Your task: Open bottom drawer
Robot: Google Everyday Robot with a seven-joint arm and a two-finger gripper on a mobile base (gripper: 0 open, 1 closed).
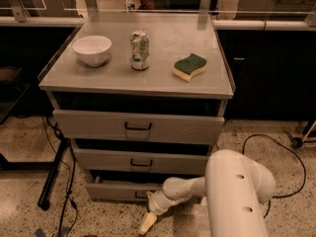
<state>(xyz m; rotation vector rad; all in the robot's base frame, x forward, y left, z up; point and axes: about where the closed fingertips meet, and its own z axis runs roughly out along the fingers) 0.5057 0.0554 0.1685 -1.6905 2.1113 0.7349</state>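
Note:
The bottom drawer (116, 189) is the lowest and narrowest grey front of the cabinet. It stands pulled out a little, with a dark gap above its front. Its small black handle (141, 195) is partly hidden by my wrist. My gripper (147, 224) hangs just in front of and below that handle, close to the floor, with pale fingers (148, 222) pointing down. My white arm (232, 191) reaches in from the lower right.
The middle drawer (140, 161) and top drawer (138, 126) sit above. On the cabinet top stand a white bowl (92, 49), a can (139, 50) and a green-yellow sponge (190, 66). Cables (66, 201) lie on the floor at left and at right (276, 147).

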